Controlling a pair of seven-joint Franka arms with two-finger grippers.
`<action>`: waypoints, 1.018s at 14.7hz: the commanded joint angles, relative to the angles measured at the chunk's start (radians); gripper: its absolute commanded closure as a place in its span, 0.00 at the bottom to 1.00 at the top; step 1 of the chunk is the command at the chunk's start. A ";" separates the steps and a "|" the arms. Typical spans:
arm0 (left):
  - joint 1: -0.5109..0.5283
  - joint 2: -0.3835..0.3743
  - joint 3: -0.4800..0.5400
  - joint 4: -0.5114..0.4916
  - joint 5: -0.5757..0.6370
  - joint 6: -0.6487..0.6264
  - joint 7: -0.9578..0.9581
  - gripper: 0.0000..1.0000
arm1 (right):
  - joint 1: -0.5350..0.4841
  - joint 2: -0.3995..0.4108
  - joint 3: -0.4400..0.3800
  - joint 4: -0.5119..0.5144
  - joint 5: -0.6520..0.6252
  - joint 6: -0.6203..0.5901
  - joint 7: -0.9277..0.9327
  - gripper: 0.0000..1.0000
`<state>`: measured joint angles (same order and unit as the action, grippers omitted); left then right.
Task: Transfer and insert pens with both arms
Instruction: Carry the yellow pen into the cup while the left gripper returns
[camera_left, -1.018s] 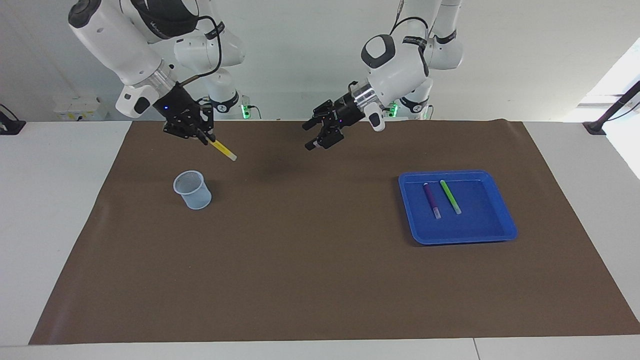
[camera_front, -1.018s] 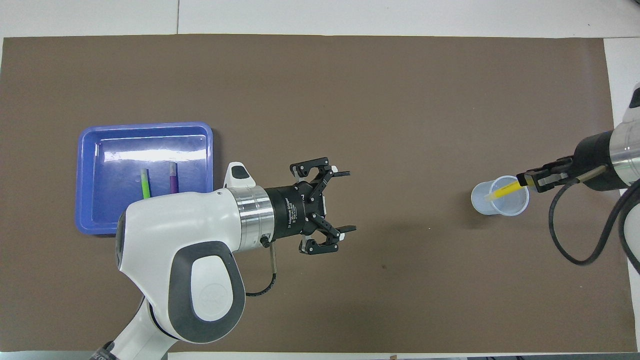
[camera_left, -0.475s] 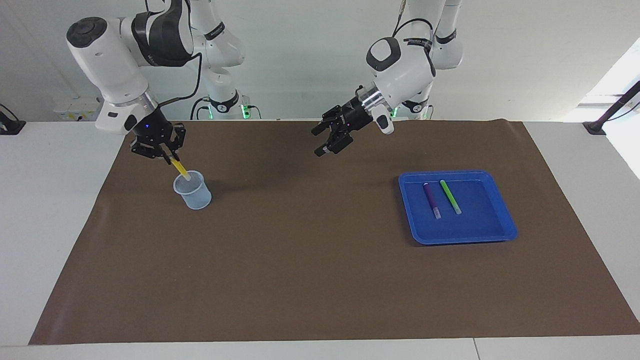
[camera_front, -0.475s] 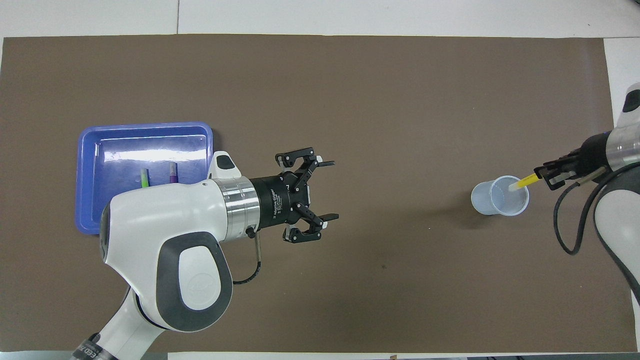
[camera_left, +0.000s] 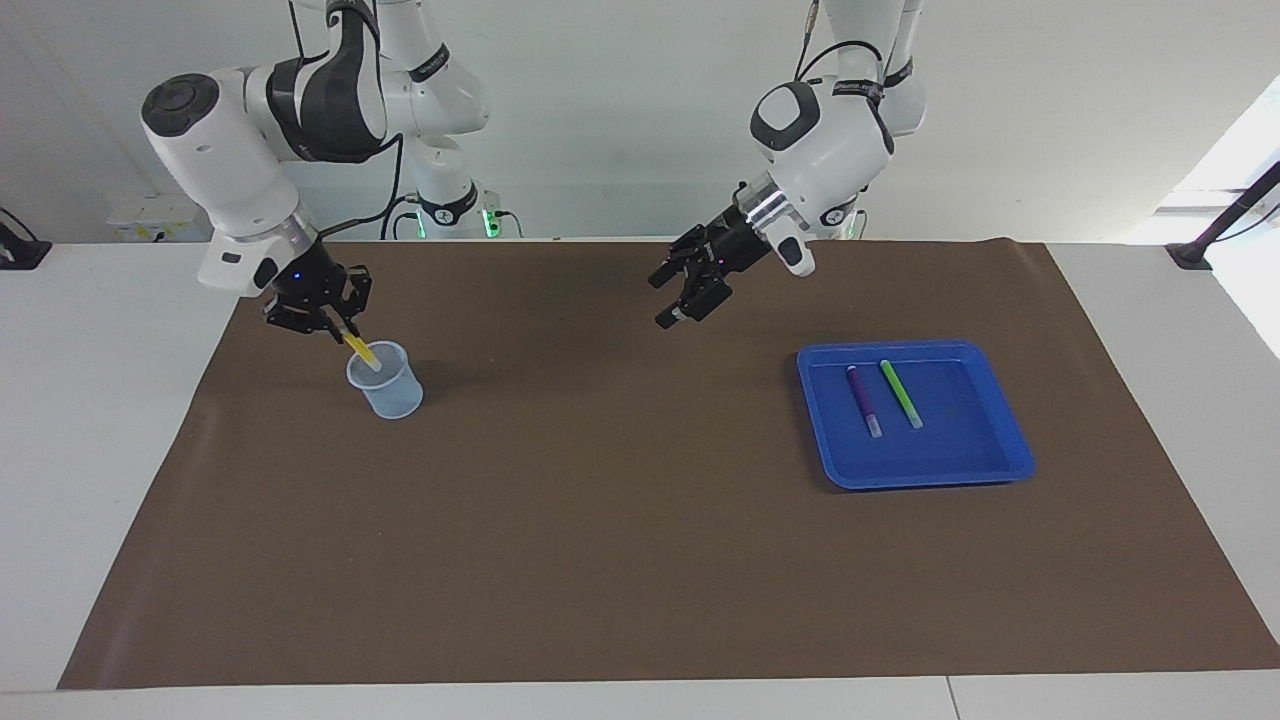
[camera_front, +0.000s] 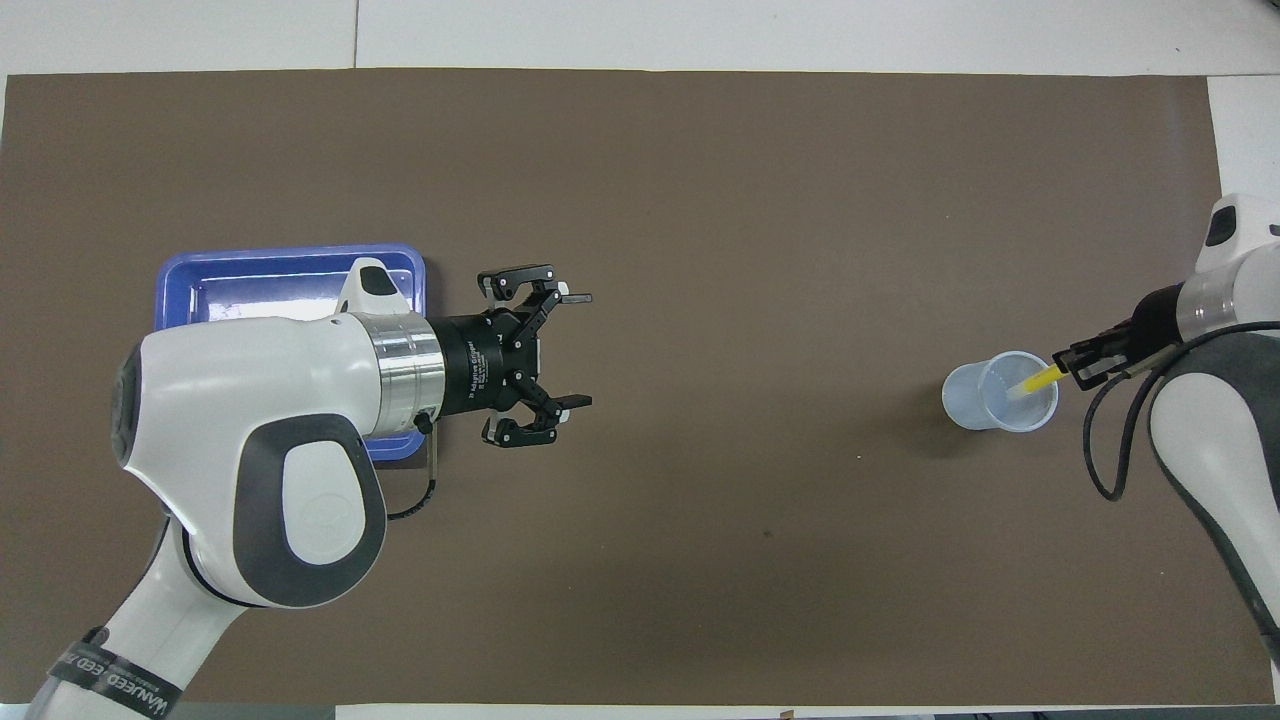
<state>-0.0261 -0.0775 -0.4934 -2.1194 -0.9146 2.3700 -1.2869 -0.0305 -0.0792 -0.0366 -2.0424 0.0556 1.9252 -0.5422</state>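
Inserting step under way at the right arm's end of the counter (camera_left: 640, 600): right gripper (camera_left: 340, 330), closed tight on the slim yellow marker pen (camera_left: 360, 352), holds it slanted over the translucent pale-blue plastic cup (camera_left: 385, 380). The pen's lower, pale end sits at or just inside the cup's rim; upper end is pinched between the fingertips.

Left gripper (camera_left: 690, 295) hangs over bare brown mat (camera_left: 640, 520), fingers spread wide, holding nothing. It sits between the cup and the shallow blue plastic tray (camera_left: 1010, 440), closer to the tray.

Risks, as judged:
- Pen is steeply tilted, not upright. Released now, it could tip over the rim and roll onto the mat.
- Cup looks light. A push from the pen tip against its wall could slide or topple it.
- Gripper is close above the rim on the side nearer the robots; descending further could clip the cup.

Remaining pens: purple marker pen (camera_left: 865, 400) and bright green marker pen (camera_left: 901, 394) lie flat in the tray, side by side, not touching, pale cap ends pointing away from the robots. The overhead view hides both under the left arm.
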 joint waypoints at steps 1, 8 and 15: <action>0.052 -0.002 -0.004 0.013 0.133 -0.104 0.037 0.00 | -0.012 -0.025 0.012 -0.036 -0.013 0.018 0.008 0.32; 0.173 0.018 -0.002 0.026 0.311 -0.213 0.274 0.00 | -0.002 -0.027 0.018 0.070 0.025 -0.066 0.011 0.00; 0.343 0.036 -0.001 0.018 0.566 -0.311 0.688 0.00 | 0.061 -0.077 0.034 0.085 0.142 -0.058 0.014 0.00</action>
<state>0.2745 -0.0568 -0.4882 -2.1108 -0.4135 2.0842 -0.7094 0.0035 -0.1462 -0.0079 -1.9638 0.1263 1.8749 -0.5398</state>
